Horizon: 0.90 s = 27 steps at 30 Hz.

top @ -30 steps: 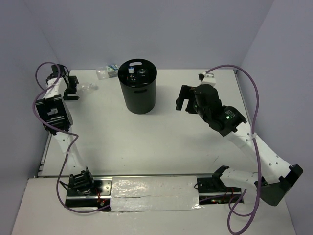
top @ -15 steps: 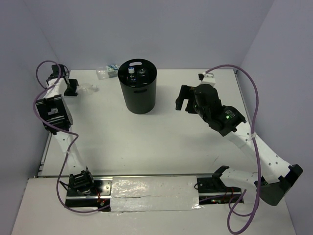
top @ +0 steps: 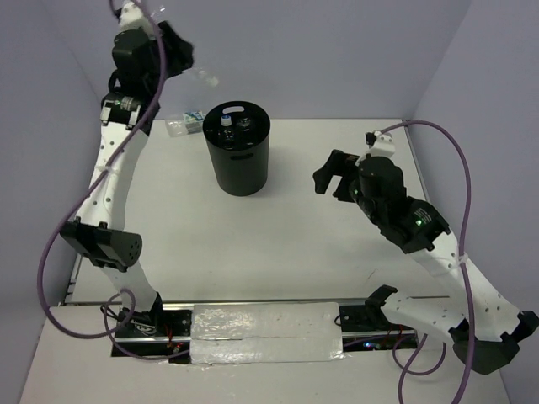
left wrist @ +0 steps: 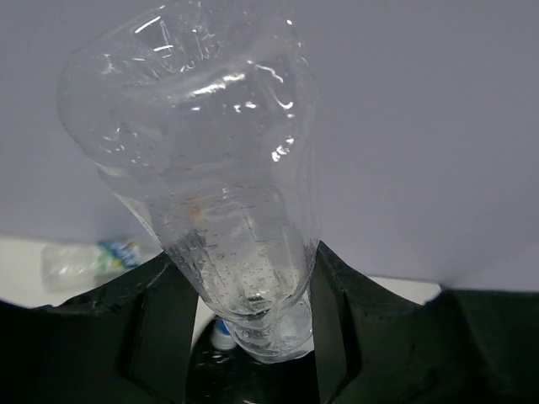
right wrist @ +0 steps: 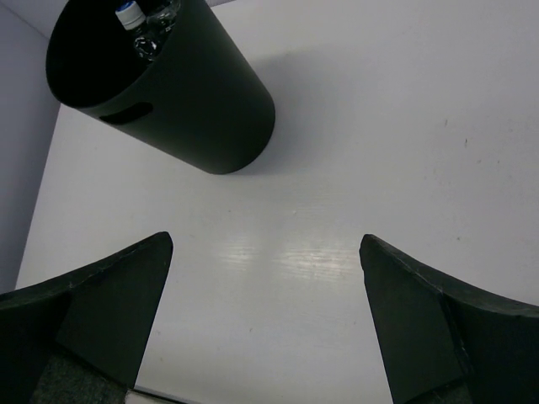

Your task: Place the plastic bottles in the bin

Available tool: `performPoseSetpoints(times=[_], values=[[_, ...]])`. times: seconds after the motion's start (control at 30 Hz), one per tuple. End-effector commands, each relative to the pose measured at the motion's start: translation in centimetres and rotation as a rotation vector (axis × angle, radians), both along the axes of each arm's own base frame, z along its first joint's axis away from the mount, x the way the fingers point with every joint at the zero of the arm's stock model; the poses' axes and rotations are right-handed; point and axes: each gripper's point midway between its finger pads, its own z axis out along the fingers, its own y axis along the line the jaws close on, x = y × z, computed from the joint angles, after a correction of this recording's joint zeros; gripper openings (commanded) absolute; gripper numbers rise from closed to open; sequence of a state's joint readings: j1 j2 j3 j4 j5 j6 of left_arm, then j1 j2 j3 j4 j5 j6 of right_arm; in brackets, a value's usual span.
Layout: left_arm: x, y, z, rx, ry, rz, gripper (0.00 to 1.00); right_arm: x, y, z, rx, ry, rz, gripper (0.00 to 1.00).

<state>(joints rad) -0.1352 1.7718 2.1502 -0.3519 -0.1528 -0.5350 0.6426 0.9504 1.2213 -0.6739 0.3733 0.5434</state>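
High above the table's far left, my left gripper (top: 189,66) is shut on a clear crinkled plastic bottle (top: 205,79), which sticks out toward the bin. In the left wrist view this bottle (left wrist: 210,168) fills the gap between the fingers of the left gripper (left wrist: 244,273), neck end down. The black bin (top: 240,150) stands at the back middle with two bottles (top: 234,124) inside. Another bottle with a teal-white label (top: 184,123) lies left of the bin. My right gripper (top: 333,173) hangs open to the right of the bin, with nothing between the fingers of this right gripper (right wrist: 265,244).
The bin (right wrist: 160,84) shows at the upper left of the right wrist view, handle slot facing the camera. Purple cables loop along both arms. A foil-covered strip (top: 265,332) lies along the near edge between the arm bases.
My left gripper has closed on the clear bottle at the table's far left and lifted it high, toward the bin. The right arm has shifted a little to the right.
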Motion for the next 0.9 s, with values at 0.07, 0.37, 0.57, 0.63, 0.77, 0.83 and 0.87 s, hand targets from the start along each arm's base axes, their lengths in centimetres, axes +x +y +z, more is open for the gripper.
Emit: performPoseSetpoints(times=[0.07,0.37,0.57,0.63,0.77,0.83,0.87], values=[[-0.9,-7.1,0.7,0.363,-0.055,-0.093,0.50,-1.2,-1.3,0.1,0.048,-0.006,-0.042,1.00],[-1.0,-14.1,-4.2,0.523,-0.011,-0.172,0.50,-2.4,-2.7,-0.3,0.053,0.002,-0.078,1.00],[-1.7,-15.6,-8.0,0.541,0.057,-0.227,0.51,-2.7,-2.6,0.3,0.075,-0.010,-0.066,1.00],[-2.1,-15.7,-10.2,0.539,0.100,-0.238,0.52,-2.6,-2.6,0.2,0.075,-0.009,-0.068,1.00],[-3.3,-16.1,-11.4,0.517,0.122,-0.259,0.81,-2.6,-2.3,-0.1,0.076,0.001,-0.056,1.00],[-3.7,-16.1,-11.1,0.510,0.125,-0.259,0.98,-2.6,-2.2,-0.3,0.079,0.004,-0.053,1.00],[-3.9,-16.1,-10.9,0.511,0.125,-0.259,0.99,-2.6,-2.2,-0.3,0.079,0.004,-0.052,1.00]])
